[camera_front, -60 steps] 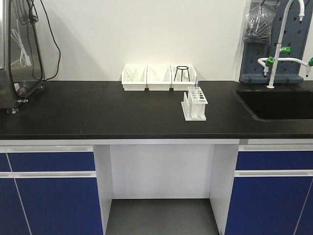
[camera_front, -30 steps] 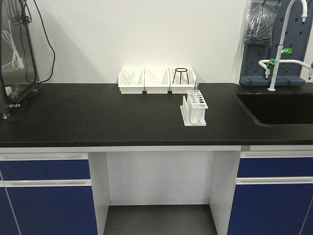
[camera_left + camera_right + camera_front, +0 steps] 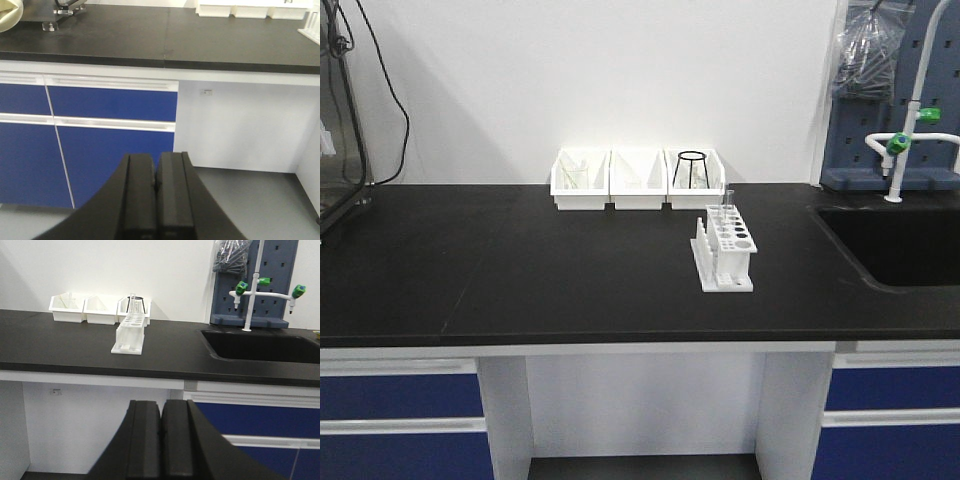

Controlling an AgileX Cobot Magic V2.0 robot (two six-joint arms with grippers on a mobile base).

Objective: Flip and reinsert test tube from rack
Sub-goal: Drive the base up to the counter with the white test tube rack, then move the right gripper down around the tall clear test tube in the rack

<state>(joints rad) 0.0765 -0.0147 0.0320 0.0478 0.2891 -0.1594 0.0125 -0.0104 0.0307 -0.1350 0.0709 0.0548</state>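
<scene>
Tube (image 3: 728, 198) stands in rack (image 3: 724, 252), well apart from left end effector (image 3: 156, 170) and right end effector (image 3: 161, 412), both closed, empty.

The small white plastic rack (image 3: 728, 250), its top patterned with rows of dark round holes, contrasts with the matte black counter (image 3: 520, 280). At lower frame, deep blue cabinet fronts (image 3: 110, 102) carry pale horizontal strips; the tap knobs (image 3: 242, 288) at upper right are green.

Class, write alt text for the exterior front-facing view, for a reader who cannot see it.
A small white rack stands on a black lab counter, with one clear test tube upright at its far end. Behind it sit three white bins; a sink lies to the right.
</scene>
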